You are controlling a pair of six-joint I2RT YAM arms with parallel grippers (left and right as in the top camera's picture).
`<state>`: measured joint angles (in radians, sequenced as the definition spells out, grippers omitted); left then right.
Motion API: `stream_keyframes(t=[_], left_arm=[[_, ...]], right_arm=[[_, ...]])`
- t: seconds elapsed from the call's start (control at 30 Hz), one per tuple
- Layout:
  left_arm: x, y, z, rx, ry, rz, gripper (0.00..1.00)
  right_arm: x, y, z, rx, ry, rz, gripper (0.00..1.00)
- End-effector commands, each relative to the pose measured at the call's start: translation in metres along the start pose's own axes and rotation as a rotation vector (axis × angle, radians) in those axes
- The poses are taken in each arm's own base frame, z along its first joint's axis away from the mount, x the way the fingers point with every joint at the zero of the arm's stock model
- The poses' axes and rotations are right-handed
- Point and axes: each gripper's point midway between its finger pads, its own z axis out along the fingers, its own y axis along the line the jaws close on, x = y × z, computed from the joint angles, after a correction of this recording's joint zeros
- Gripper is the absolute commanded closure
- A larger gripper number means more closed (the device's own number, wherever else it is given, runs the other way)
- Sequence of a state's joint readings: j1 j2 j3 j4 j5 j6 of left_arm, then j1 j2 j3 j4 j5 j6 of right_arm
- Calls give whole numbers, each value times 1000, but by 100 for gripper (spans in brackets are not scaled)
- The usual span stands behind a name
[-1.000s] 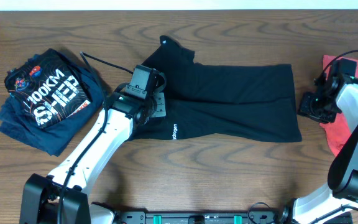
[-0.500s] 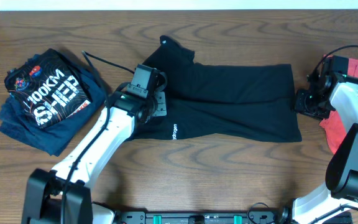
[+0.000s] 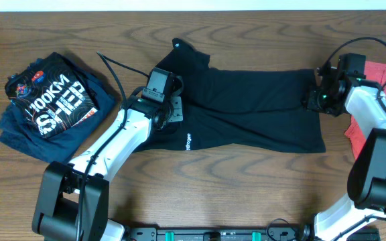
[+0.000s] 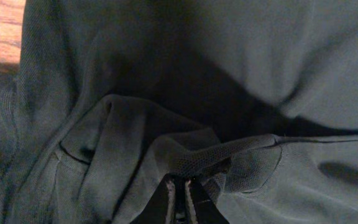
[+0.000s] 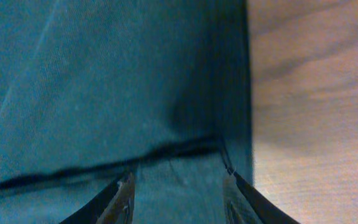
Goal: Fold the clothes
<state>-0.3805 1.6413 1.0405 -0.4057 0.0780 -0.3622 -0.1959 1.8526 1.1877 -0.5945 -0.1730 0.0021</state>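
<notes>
A black tee [image 3: 246, 110] with small white logo marks lies flat across the table's middle, folded to a long band. My left gripper [image 3: 168, 100] is over its left end, near the collar; in the left wrist view its jaws [image 4: 180, 186] are shut on a pinched fold of black cloth [image 4: 229, 155]. My right gripper [image 3: 315, 96] is at the middle of the tee's right edge, open, its fingers [image 5: 178, 186] astride the tee's hem [image 5: 166, 149]. A navy "100KM" tee [image 3: 49, 107] lies folded at the left. A red garment [image 3: 380, 107] lies at the right edge.
The brown wooden table [image 3: 246, 187] shows around the clothes. Black cables run from each arm, one looping above the right gripper [image 3: 354, 47]. The arm bases stand at the near edge [image 3: 220, 234].
My right gripper has moved up and left from beside the red garment to the middle of the black tee's right edge. My left gripper has stayed on the tee's left end.
</notes>
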Motion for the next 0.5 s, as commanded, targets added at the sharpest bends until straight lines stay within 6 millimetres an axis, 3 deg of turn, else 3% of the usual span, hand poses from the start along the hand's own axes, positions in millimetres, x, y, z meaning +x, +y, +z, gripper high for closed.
stream_keyframes(t=[0.0, 0.27, 0.3, 0.4, 0.47], left_arm=[[-5, 1, 1, -8, -11, 3, 93], [-3, -4, 1, 0, -7, 15, 93], [-2, -6, 1, 2, -6, 19, 92], [0, -10, 1, 6, -4, 29, 92], [1, -11, 1, 8, -3, 34, 93]], right_arm=[[8, 1, 17, -13, 35, -26, 57], [6, -2, 36, -10, 35, -26, 60], [6, -2, 36, -9, 34, -26, 64], [6, -6, 36, 11, 35, -26, 95], [8, -9, 35, 30, 43, -24, 99]])
